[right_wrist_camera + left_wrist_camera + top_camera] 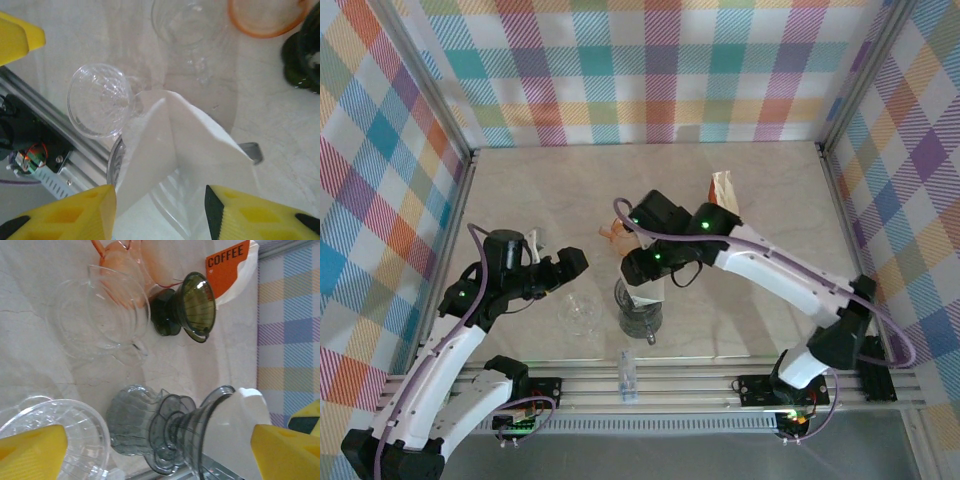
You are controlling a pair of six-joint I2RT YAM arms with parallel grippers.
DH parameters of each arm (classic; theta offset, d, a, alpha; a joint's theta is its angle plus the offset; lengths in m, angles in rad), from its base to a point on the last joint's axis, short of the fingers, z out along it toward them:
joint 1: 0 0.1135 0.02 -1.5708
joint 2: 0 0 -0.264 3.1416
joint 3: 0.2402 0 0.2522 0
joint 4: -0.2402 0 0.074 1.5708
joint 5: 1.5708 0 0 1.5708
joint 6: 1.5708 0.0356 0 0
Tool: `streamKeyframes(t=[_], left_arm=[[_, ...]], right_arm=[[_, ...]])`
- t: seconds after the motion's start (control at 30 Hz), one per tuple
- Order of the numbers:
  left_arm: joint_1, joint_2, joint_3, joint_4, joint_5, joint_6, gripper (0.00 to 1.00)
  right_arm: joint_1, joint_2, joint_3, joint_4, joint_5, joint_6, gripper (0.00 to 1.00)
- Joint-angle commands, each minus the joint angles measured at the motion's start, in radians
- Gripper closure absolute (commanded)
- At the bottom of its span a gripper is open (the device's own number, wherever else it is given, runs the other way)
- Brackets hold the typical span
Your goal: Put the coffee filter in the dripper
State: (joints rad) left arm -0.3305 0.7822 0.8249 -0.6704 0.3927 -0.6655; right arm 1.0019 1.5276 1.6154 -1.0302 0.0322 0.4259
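Currently we count 4 drippers: clear dripper [100, 315], orange dripper [120, 275], dk green dripper [197, 302], grey dripper [135, 425] – all see-through cones, grey one ribbed. Coffee filter [195, 145], qty 1: white matte paper cone w/ folded seam, seated in grey dripper. Filter pack [227, 260], qty 1. Left gripper [159, 440]: jaws wide, empty. Right gripper [160, 200]: jaws parted either side of filter, not pinching.

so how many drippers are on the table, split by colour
clear dripper: 1
orange dripper: 1
dark green dripper: 1
grey dripper, with the white filter in it: 1
total: 4
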Motion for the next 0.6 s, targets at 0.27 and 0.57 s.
streamKeyframes(t=[0.27, 0.57], left_arm=[[-0.273, 0.109, 0.139, -0.005, -0.089, 0.014, 0.22], [-0.462, 0.25, 0.242, -0.076, -0.231, 0.055, 0.27]], right_arm=[[0.002, -0.327, -0.288, 0.22, 0.246, 0.063, 0.32], [-0.006, -0.349, -0.361, 0.17, 0.173, 0.065, 0.3]])
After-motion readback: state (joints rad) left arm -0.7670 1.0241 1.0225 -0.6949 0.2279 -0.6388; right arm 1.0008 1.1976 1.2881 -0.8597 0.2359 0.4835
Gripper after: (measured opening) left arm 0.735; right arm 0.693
